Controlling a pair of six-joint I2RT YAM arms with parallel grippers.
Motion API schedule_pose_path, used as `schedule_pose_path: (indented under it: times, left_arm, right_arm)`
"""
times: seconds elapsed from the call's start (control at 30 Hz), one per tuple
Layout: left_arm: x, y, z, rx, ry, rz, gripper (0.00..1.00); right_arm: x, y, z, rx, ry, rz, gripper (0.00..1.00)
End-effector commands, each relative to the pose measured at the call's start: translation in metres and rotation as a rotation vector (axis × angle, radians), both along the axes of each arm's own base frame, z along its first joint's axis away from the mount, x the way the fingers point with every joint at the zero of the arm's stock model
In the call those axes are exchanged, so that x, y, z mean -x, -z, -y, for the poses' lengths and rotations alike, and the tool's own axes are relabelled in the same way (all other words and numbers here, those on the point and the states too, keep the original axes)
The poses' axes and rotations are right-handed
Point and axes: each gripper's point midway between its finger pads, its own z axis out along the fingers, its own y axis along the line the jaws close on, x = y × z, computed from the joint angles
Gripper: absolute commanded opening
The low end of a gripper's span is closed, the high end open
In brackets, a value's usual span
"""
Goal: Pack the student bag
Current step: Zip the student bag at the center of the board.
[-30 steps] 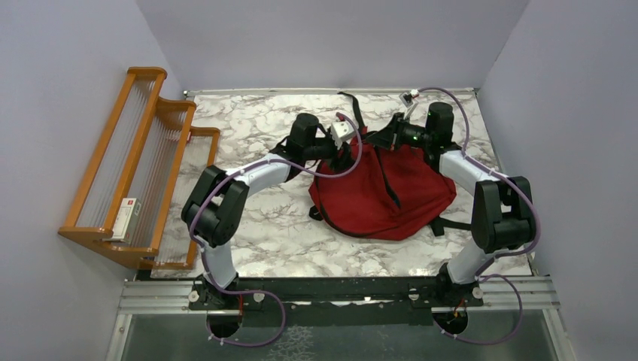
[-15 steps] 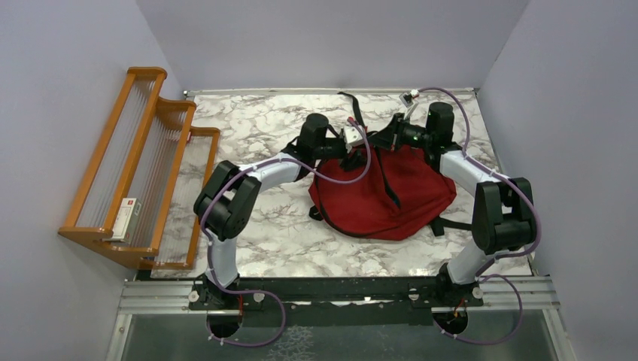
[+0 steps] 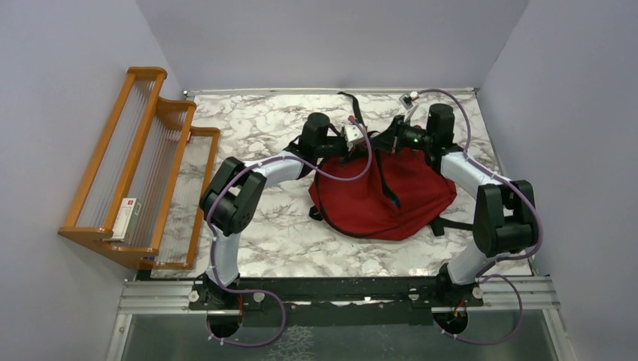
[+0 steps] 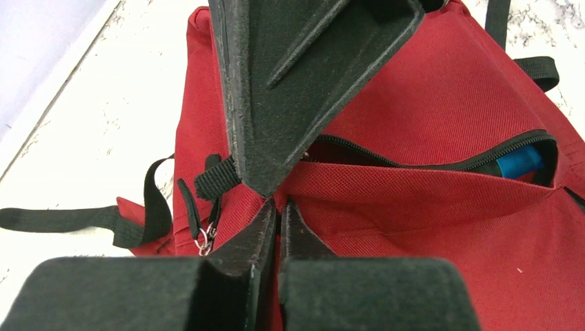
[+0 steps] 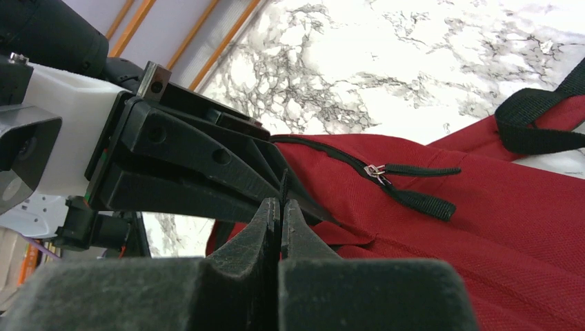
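At the far rim of the bag (image 3: 384, 195), about 11 o'clock on its outline from above, my left claw (image 4: 279, 207) has just snapped down from half open to clenched. In its wrist view the tips pinch the red lip (image 4: 414, 189) of the open pocket. Over the past second the left arm has also swung in from the 9 o'clock side, folding its elbow closer to the bag.

The right claw (image 5: 280, 204) has not budged. It stays clenched tip to tip against the left, and I judge it is gripping the zip's pull tab. The bag itself has not shifted: it lies flat on the table (image 3: 256, 226), right of centre toward 3 o'clock, straps trailing to 12.

To my eye this means the mouth is now held at two touching points, so pulling the claws apart should draw the zip shut. The zip still stands open, and a blue item (image 4: 521, 162) shows inside at the pocket's 5 o'clock end.

Neither claw is free to carry anything. A box (image 3: 128, 216) waits on the rack (image 3: 143, 150) at 9 o'clock, well apart from the bag, so I reckon packing is partway at best.
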Motion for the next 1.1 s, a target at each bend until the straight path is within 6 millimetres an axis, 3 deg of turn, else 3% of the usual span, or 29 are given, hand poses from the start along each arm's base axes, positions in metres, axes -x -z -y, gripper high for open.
schedule_pose_path:
  times: [0.0,0.27,0.7,1.07]
  left_arm:
    - [-0.005,0.01,-0.004,0.005,0.004,-0.051,0.0]
    - [-0.031,0.006,-0.018,0.05,-0.048,-0.153,0.0]
    - [-0.08,0.028,-0.049,0.052,-0.279,-0.257,0.0]
    - [-0.107,0.048,-0.073,0.019,-0.432,-0.315,0.0]
  right_arm:
    - [0.014,-0.01,-0.004,0.0,-0.037,0.029,0.01]
    - [0.024,0.005,-0.004,0.007,-0.052,-0.003,0.01]
    - [0.046,0.035,0.0,0.038,-0.072,-0.082,0.01]
    - [0.063,0.036,0.001,0.032,-0.093,-0.107,0.01]
